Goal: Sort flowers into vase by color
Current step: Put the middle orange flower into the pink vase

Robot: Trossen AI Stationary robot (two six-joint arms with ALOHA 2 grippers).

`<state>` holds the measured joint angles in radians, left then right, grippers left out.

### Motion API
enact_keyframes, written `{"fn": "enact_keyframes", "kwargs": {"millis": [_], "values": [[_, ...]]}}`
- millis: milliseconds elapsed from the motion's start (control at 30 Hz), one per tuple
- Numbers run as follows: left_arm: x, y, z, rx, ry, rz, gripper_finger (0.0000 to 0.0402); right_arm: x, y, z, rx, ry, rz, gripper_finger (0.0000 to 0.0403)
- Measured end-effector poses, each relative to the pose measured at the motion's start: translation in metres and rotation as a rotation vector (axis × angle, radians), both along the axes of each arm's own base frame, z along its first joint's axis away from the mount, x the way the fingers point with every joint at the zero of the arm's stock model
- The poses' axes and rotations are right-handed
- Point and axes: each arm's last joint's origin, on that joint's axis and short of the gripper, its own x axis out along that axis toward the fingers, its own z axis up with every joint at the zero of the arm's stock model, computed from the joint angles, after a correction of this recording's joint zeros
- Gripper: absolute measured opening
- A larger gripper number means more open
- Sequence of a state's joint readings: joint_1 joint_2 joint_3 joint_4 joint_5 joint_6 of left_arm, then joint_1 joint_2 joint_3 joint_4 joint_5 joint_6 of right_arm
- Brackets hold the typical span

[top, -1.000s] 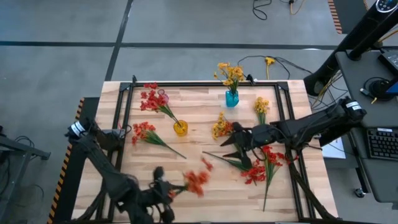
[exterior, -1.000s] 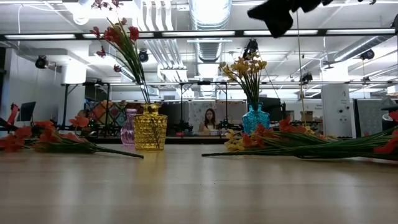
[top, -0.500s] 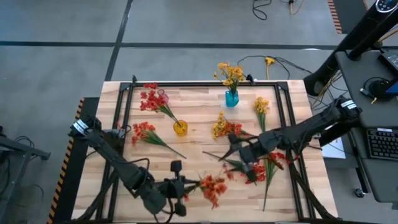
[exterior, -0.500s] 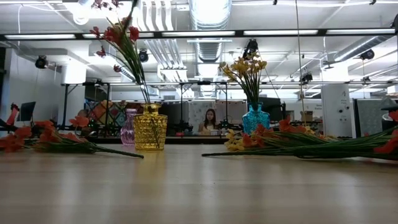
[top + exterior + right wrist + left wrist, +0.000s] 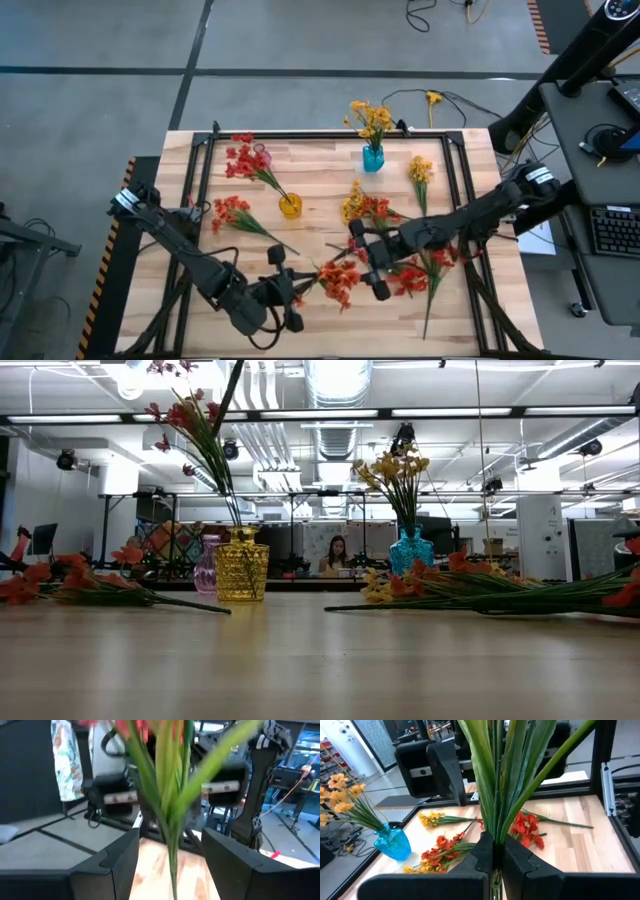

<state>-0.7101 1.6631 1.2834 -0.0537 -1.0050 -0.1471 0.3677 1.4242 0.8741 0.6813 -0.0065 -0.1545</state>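
Since a second ago, both arms have met near the tabletop's front: left pincer clamped on a red sprig, right pincer apart short of its stem. Low view: yellow vase has red, blue vase yellow; several sprigs still loose. Right wrist view blurs the blossoms.

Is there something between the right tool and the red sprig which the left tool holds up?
Nothing visible does. The left tool is shut on the red sprig, and the sprig's stem stands ahead of the open right tool, with no other thing between them.
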Motion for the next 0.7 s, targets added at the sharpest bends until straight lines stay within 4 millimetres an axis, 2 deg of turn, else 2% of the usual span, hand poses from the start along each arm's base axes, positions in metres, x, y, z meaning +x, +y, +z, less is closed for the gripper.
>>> {"fn": "enact_keyframes", "kwargs": {"millis": [267,400,533,700], "values": [[0.001,0.002,-0.001,-0.001,-0.003,0.013,0.0002,0.014,0.006,0.007,0.0,-0.007,0.002,0.0277],[0.006,0.009,-0.001,-0.003,-0.005,0.038,0.0002,0.021,0.009,0.011,0.006,-0.007,0.029,0.029],[0.009,0.013,-0.001,-0.004,-0.005,0.052,0.0002,0.025,0.011,0.014,0.001,0.006,0.025,0.0268],[0.009,0.013,0.0,-0.008,-0.009,0.051,0.0013,0.026,0.011,0.018,0.0,-0.004,0.024,0.0205]]}}
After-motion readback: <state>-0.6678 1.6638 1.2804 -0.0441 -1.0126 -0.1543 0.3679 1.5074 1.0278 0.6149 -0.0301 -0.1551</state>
